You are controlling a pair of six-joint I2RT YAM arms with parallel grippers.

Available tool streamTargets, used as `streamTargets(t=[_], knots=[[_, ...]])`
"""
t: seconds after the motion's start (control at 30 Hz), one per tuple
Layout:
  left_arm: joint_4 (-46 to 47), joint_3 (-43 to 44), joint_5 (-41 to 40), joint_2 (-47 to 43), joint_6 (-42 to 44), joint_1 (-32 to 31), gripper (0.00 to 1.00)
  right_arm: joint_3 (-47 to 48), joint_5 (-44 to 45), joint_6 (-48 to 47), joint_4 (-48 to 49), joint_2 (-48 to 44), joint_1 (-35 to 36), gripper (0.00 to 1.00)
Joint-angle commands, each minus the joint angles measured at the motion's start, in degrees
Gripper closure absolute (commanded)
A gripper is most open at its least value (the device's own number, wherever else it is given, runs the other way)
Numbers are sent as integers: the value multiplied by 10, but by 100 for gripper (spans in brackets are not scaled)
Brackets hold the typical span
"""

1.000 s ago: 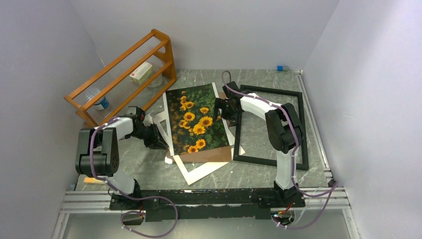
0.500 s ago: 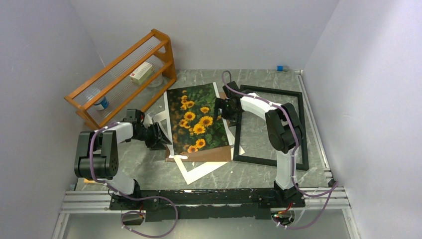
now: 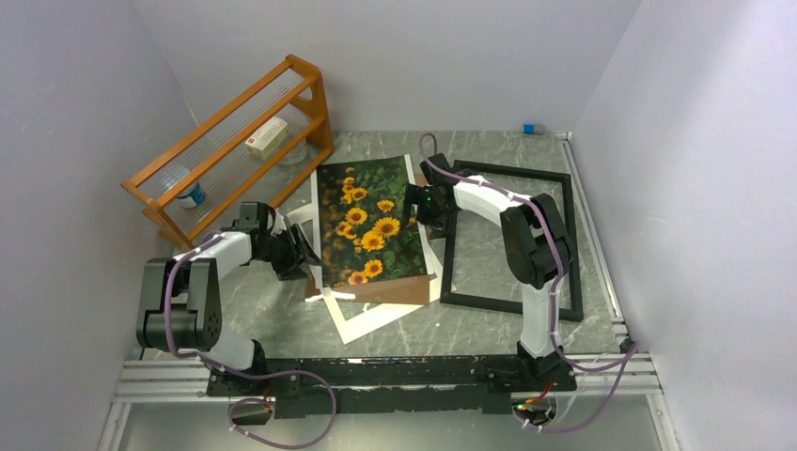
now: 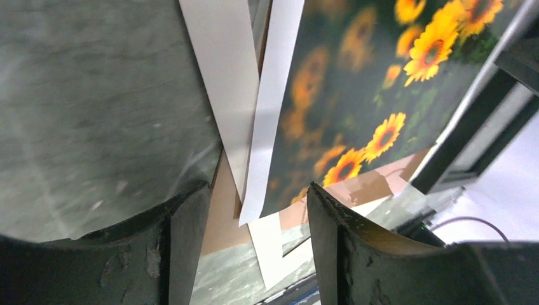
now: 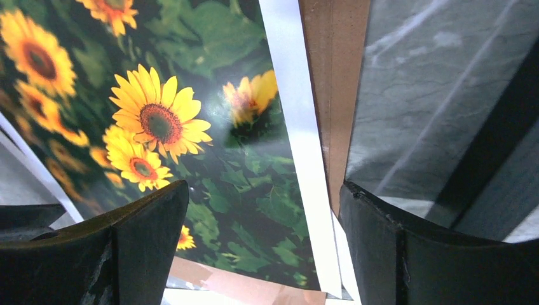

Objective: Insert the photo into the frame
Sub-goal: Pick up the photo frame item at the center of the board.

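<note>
Photo (image 3: 371,225) of sunflowers lies face up on a brown backing board (image 3: 395,291) and white mat (image 3: 362,324), mid-counter (image 3: 282,324), just left of the black frame (image 3: 489,303), not inside it. Jaws parted, the left tool (image 4: 253,197) sits at the photo's left edge; the right tool (image 5: 264,185), released, straddles its right edge.

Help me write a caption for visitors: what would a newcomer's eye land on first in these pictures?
The sunflower photo, bright yellow on dark green, lies in the middle atop a brown board and white mat. To its right lies an empty black frame, and an orange wooden rack stands at the far left. The left gripper and right gripper stand open at the photo's side edges.
</note>
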Motion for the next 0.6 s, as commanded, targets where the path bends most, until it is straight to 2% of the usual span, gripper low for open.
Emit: streamTargets(t=[0.0, 0.1, 0.17, 0.2, 0.4, 0.57], knots=[[-139, 45, -125, -41, -8, -3, 36, -40, -54, 36, -2, 77, 24, 8], [-210, 43, -162, -69, -22, -4, 31, -40, -50, 42, -3, 79, 24, 8], [-202, 34, -134, -90, -40, -6, 18, -38, -48, 43, -5, 82, 24, 8], [-201, 32, -123, -94, -55, -6, 16, -37, -48, 42, -6, 83, 24, 8], [-203, -2, -129, -96, -97, -6, 19, -35, -43, 40, -6, 84, 25, 8], [-159, -51, -123, -79, -112, -5, 22, -39, -42, 40, -5, 85, 25, 9]])
